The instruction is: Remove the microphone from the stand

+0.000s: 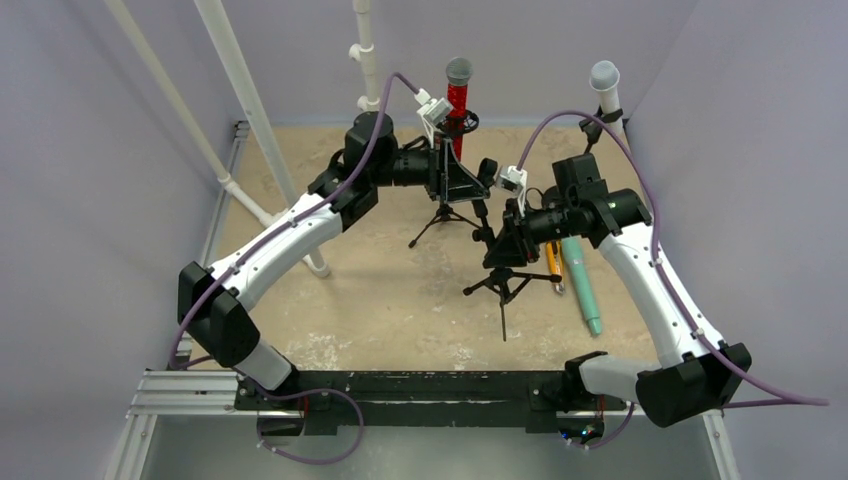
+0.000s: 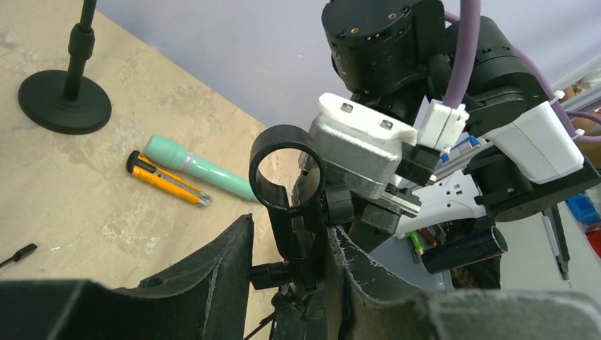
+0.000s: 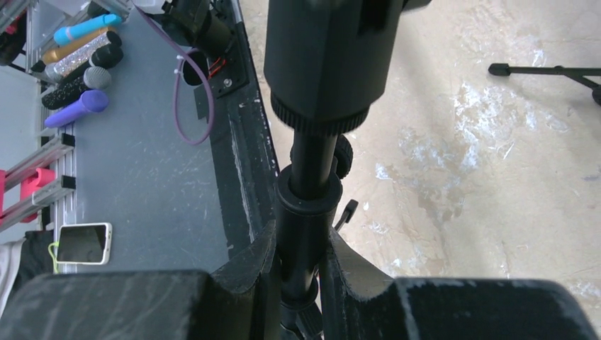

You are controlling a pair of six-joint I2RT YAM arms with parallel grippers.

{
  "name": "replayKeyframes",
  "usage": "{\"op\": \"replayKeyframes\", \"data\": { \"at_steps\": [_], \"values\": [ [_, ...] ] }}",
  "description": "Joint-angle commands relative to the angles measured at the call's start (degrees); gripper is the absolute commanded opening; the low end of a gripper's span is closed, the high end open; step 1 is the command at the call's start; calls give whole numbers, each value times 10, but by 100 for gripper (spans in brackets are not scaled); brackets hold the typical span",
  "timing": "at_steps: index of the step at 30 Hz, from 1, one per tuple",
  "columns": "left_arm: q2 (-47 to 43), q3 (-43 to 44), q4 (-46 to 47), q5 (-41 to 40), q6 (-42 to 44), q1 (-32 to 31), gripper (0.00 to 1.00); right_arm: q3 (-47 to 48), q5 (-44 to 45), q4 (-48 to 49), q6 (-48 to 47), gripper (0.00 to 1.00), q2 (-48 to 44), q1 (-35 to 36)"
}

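The left gripper (image 2: 290, 234) narrowly pinched the neck of the empty clip (image 2: 283, 132); the right gripper (image 3: 300, 241) clamped the stand pole (image 3: 312, 156). If they pulled against each other, I feared, the clip could snap.

walls (image 1: 90, 150): pale purple-grey, plain, on three sides | tabletop (image 1: 380, 300): sandy brown with white scuffed patches | pipes (image 1: 250, 110): white, leaning up at the back left | rail (image 1: 190, 395): silver metal, along the near edge | grey sheet (image 1: 450, 460): flat, below the rail | light: soft, even
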Motion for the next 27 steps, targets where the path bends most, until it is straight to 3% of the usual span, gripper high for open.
{"op": "replayKeyframes", "data": {
  "at_steps": [1, 7, 9, 11, 13, 18, 21, 27],
  "values": [
    [-27, -18, 2, 10, 7, -11, 0, 39, -29, 64, 13, 0, -15, -1],
    [-40, -45, 4, 5, 15, -13, 8, 46, -24, 95, 40, 0, -21, -7],
    [-44, -53, 8, 5, 17, -14, 20, 51, -23, 99, 43, 0, -20, -8],
    [-49, -56, 9, 6, 20, -14, 44, 53, -22, 98, 45, 0, -19, -9],
    [-54, -56, 7, 6, 23, -14, 61, 51, -21, 98, 44, 0, -19, -10],
    [-60, -58, 6, 1, 34, -14, 84, 48, -28, 102, 41, 0, -26, -10],
    [-59, -60, 4, 0, 48, -15, 91, 48, -38, 110, 50, 0, -27, -10],
    [-52, -55, -6, -4, 84, -27, 92, 45, -69, 114, 54, 0, -22, -10]
  ]
}}
